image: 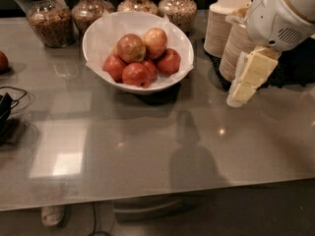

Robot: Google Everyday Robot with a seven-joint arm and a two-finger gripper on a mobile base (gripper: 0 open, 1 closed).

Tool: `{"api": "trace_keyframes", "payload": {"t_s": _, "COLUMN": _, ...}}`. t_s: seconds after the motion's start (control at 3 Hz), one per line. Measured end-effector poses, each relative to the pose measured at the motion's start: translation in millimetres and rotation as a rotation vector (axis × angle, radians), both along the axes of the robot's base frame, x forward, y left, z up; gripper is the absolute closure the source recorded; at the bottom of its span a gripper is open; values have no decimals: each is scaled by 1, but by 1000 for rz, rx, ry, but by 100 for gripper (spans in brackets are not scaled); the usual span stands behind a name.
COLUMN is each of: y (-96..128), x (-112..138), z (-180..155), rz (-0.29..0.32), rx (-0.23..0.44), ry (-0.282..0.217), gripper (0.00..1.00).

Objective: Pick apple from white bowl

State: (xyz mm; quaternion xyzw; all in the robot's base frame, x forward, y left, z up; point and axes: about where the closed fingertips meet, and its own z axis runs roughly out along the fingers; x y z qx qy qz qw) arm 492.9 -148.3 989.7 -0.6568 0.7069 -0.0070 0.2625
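Observation:
The white bowl with its paper liner stands at the back middle of the grey table. In it the pale yellow-orange apple lies on top at the back right, next to a browner mottled apple. Several smaller deep-red apples lie around them. My gripper hangs from the white arm at the right, pointing down well above the table. It is to the right of the bowl, apart from it, with nothing in it that I can see.
Several glass jars of grains line the back edge behind the bowl. Stacks of beige disposable bowls stand just behind my arm. A lone red apple and a black cable lie at the left edge.

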Motion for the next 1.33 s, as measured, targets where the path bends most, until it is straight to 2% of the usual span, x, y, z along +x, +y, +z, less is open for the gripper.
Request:
{"api": "trace_keyframes", "payload": {"t_s": 0.33, "y": 21, "x": 32, "z": -7, "rz": 31, "rx": 87, "ry": -27, "gripper": 0}}
{"api": "trace_keyframes", "payload": {"t_s": 0.67, "y": 46, "x": 63, "z": -12, "rz": 86, "rx": 176, "ry": -27, "gripper": 0}}
{"api": "trace_keyframes", "payload": {"t_s": 1.0, "y": 64, "x": 84, "z": -13, "rz": 139, "rx": 258, "ry": -27, "gripper": 0}}
{"api": "trace_keyframes", "payload": {"t_s": 1.33, "y": 75, "x": 99, "z": -16, "rz": 197, "rx": 367, "ry": -50, "gripper": 0}}
